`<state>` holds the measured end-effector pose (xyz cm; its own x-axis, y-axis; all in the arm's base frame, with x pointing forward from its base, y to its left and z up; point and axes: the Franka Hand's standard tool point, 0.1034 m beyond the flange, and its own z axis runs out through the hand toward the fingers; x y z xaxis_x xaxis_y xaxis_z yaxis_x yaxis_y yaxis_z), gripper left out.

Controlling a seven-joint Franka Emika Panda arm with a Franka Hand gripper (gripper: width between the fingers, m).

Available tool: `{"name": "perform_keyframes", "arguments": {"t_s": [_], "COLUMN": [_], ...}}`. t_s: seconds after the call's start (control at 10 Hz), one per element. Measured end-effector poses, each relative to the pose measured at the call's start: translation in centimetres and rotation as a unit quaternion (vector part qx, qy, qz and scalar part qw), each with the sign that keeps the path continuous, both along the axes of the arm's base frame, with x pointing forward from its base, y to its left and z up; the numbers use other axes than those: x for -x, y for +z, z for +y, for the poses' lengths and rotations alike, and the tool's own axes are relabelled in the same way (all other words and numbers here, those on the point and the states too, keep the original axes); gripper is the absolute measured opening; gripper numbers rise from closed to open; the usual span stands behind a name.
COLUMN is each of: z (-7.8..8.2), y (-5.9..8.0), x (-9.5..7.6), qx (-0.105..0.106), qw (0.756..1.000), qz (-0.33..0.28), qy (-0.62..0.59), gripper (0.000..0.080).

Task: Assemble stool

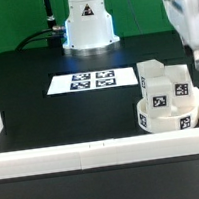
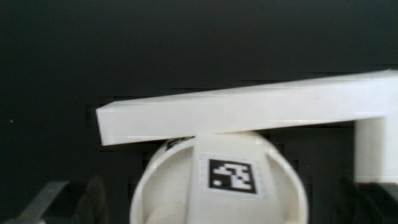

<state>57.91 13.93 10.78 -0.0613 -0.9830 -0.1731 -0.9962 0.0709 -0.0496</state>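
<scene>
Above the seat [image 1: 168, 114] and legs [image 1: 166, 82] (stacked), the gripper [image 1: 186, 16], jaws open.

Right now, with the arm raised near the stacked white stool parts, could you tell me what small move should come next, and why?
Probably move the gripper left toward the white blocky legs resting on the thick round white plastic seat. It hangs above them at the exterior view's right, holding nothing visible; its jaws stand open.

A robotics lab: a black table [image 1: 28, 106] bearing a marker board [image 1: 92, 81], white border rails [image 1: 64, 157], green backdrop.
</scene>
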Motion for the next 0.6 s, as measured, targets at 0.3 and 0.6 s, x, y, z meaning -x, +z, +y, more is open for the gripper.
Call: {"name": "perform_keyframes", "arguments": {"t_s": [0.3, 0.6], "z": [-0.07, 0.5], "y": [-0.23, 0.16], "x": [0.15, 0.15], "qx": [0.013, 0.041], "qw": [0.987, 0.932], "qz": [-0.022, -0.037], "qy": [0.157, 0.357], "gripper": [0.0648, 0.0648]}}
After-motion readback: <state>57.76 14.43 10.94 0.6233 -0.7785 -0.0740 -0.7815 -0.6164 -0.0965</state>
